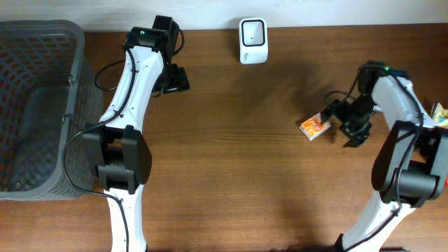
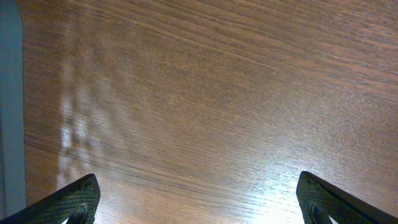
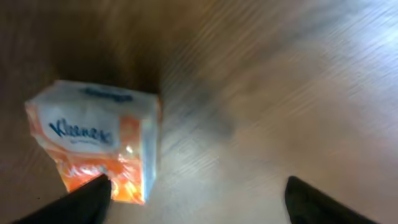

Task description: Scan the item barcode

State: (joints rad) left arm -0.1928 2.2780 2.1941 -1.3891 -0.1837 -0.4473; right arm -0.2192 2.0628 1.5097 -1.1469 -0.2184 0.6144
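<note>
The right gripper [image 3: 196, 204] stands with its jaws wide apart over the table [image 1: 231, 154] and has hold of nothing; only bare wood shows between them. The Kleenex pack [image 3: 93, 140] lies flat on the wood outside that gap, at about 9 o'clock of it, close by the jaw on that side. The wrist view is too blurred to say whether they touch. The step in hand looks like taking up the pack, and the gripper is off to one side for it. It should slide toward 9 o'clock until the pack sits squarely between the jaws, then close gently across the narrow sides, since a soft tissue pack will likely crush or slip. No barcode shows on the printed top face, so it is probably underneath or on an edge. The grip should leave those faces uncovered. Farther off, at about 9 o'clock across the table, the left gripper [image 2: 199, 210] hangs fully open and empty over bare wood. At about 11 o'clock from the pack, the white scanner [image 1: 252, 40] stands at the table's back edge. The pack's code should be turned toward its window. The grey basket [image 1: 77, 63] sits at the far 9 o'clock side.
</note>
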